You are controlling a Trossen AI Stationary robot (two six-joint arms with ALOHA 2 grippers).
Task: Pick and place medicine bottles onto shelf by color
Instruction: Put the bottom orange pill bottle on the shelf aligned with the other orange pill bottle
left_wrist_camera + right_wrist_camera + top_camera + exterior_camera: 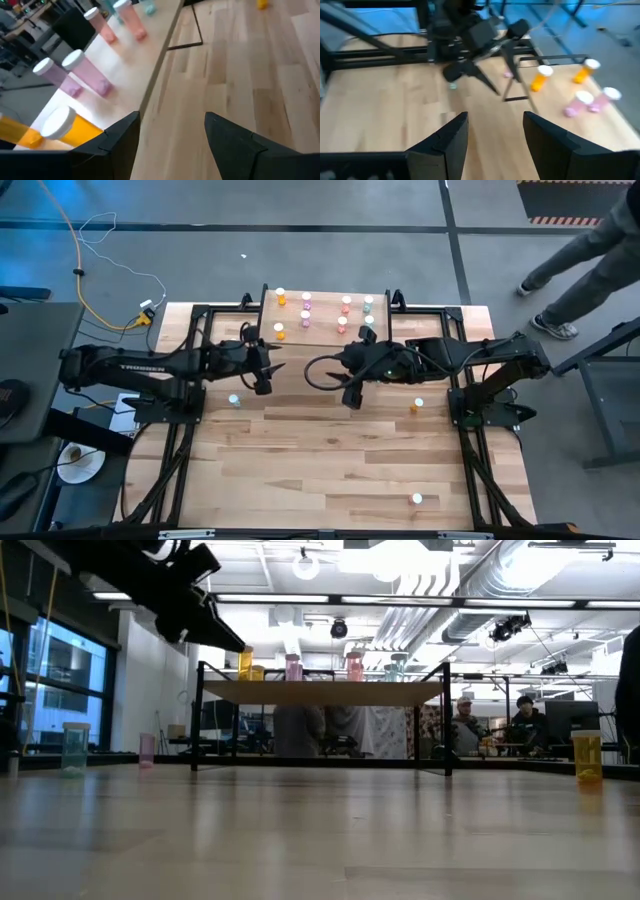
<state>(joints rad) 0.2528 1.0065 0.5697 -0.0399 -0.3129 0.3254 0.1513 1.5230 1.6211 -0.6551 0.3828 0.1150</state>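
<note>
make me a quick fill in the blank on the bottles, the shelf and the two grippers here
1. The shelf stands at the table's far edge and holds ____ orange bottles at its left end.
2. The teal bottle near the left arm stands on the ____, not on the shelf.
3. The left gripper and the right gripper are both open and hold ____.
4. The pink bottle off the shelf stands alone near the table's ____ edge.

Missing words: two; table; nothing; near
</note>
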